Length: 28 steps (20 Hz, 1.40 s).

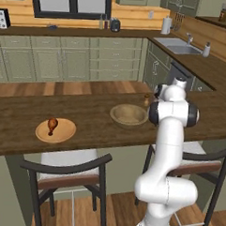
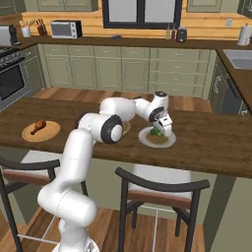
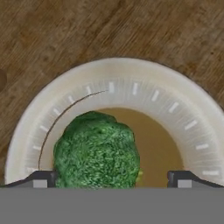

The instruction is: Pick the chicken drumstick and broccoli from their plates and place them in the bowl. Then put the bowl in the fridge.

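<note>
Two dark fingertips (image 3: 43,178) of the gripper (image 2: 162,129) stand spread wide, holding nothing, w/ the bright green lumpy broccoli floret (image 3: 97,153) sitting between them but nearer one tip than the other. Looks like the pre-grasp for the first pick: jaws wide so they can drop either side of the floret, which prob. needs a bit more centring first.

Broccoli rests on the pale whitish-grey round plate (image 3: 183,109), which has a brownish centre; floret is off-centre on it. In the right base view the gripper hangs just above this plate, pointing down at it.

Taking that pale plate as ref: the deep light-tan wooden bowl (image 1: 129,114) is just beside it on the dark wood counter (image 1: 20,124), partly hidden behind the arm in the right base view. Close placement makes for a short carry, I'd judge.

Well apart from the pale plate, past the bowl along the same counter, is the flat tan wooden plate (image 2: 51,131) w/ the small reddish-brown chicken drumstick (image 2: 38,126) lying on it, untouched. Bowl looks empty, so neither food is moved yet.
</note>
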Motion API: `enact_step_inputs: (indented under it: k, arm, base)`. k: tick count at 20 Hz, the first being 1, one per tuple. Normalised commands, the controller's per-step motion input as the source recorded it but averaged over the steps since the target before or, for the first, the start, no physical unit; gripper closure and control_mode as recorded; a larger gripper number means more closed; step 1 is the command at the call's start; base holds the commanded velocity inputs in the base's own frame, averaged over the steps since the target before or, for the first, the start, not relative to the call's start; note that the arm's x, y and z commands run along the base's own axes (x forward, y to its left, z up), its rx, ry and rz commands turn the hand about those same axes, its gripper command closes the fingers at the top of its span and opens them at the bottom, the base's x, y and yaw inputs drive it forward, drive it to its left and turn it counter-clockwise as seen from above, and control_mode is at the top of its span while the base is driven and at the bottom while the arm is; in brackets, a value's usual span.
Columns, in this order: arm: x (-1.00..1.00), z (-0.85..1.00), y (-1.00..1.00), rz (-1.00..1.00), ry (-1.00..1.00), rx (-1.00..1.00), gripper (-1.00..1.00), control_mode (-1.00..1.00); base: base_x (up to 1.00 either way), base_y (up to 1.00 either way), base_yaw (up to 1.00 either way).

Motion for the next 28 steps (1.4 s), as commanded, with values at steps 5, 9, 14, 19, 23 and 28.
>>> enact_step_inputs:
  k: [5, 9, 14, 19, 23, 28]
  arm:
    - [0.23, -0.57, 0.19, 0.0, 0.0, 0.03, -1.0, -1.0]
    - [0.1, -0.77, 0.14, 0.0, 0.0, 0.07, -1.0, -1.0]
    - [-0.05, -0.65, 0.0, 0.0, 0.0, 0.03, 1.0, -1.0]
    - [-0.28, 0.09, 0.12, 0.0, -0.03, 0.08, 1.0, -1.0]
    - [-0.95, 0.98, 0.27, 0.0, -0.16, 0.06, 1.0, -1.0]
    - [-0.98, 0.61, 0.88, 0.0, -0.16, 0.04, 1.0, -1.0]
  base:
    - [0.0, 0.0, 0.0]
    - [0.0, 0.0, 0.0]
    - [0.0, 0.0, 0.0]
    - [0.0, 0.0, 0.0]
    - [0.0, 0.0, 0.0]
    - [0.0, 0.0, 0.0]
